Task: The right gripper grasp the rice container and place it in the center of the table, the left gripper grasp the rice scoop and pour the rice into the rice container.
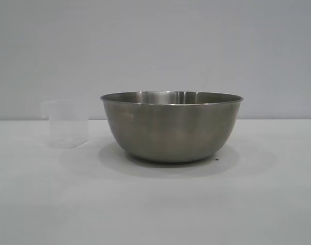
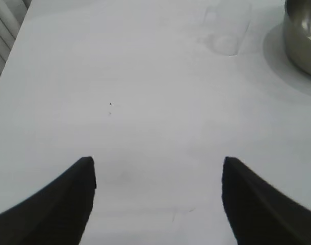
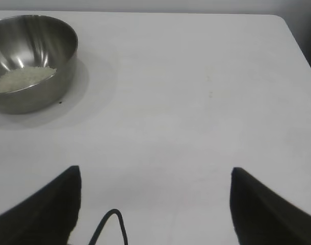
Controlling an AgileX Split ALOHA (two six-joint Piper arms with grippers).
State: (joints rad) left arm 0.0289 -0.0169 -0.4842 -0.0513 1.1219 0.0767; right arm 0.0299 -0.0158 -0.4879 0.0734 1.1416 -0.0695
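Observation:
The rice container (image 1: 172, 127), a large brushed steel bowl, stands upright near the middle of the white table (image 1: 155, 204). In the right wrist view the rice container (image 3: 28, 61) holds a small heap of white rice (image 3: 23, 79). The rice scoop (image 1: 68, 125), a clear plastic cup, stands upright on the table just left of the bowl; it also shows faintly as the rice scoop (image 2: 226, 28) in the left wrist view, beside the bowl's edge (image 2: 303, 41). My left gripper (image 2: 158, 168) is open over bare table, well short of the scoop. My right gripper (image 3: 154, 176) is open too, away from the bowl.
A plain grey wall stands behind the table. The table's far edge and rounded corner (image 3: 280, 20) show in the right wrist view. A thin black cable (image 3: 110, 227) loops between the right gripper's fingers. A tiny dark speck (image 2: 111, 104) lies on the tabletop.

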